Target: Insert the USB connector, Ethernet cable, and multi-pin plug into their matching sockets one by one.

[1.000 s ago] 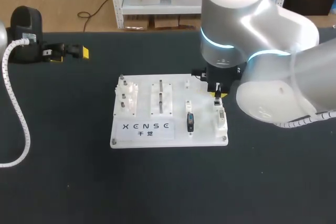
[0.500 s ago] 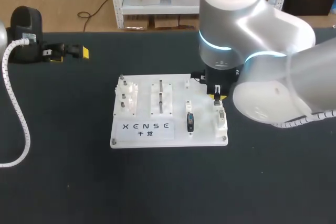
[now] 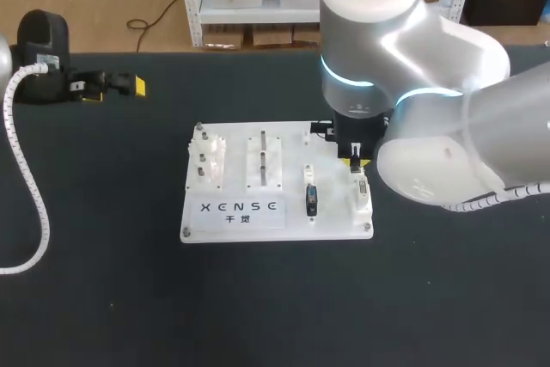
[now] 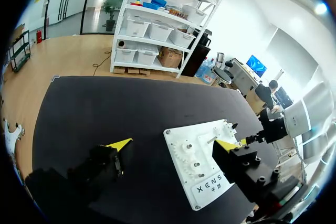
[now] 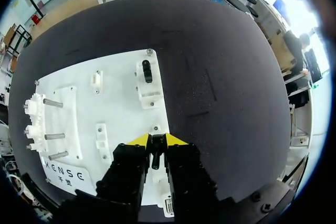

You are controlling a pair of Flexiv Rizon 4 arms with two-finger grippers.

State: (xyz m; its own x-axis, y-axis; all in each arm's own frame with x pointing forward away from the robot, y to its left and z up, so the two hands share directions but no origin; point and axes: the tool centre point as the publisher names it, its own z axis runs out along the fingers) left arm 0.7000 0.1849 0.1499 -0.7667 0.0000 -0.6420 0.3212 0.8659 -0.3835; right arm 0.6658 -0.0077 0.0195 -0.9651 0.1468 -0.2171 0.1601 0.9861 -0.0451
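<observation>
Right gripper clamped on a plug over the board's right edge; a socket block just beside it.
Watching from the room: the two fingers stand close together on a small dark plug and both seem to touch it; which of the three connectors it is, I can't tell; its long axis runs with the fingers, end pointing down at the board; the gripper hangs nearer the board's back right corner; the white socket block lies on that same edge, just toward the board's lettered front; I'd judge the next move is opening the fingers and letting go of the plug where it stands; whether that socket matches is too small to see; the left gripper, fingers wide apart and holding nothing, sits well off the board's back left corner, so the right arm is far nearer.
</observation>
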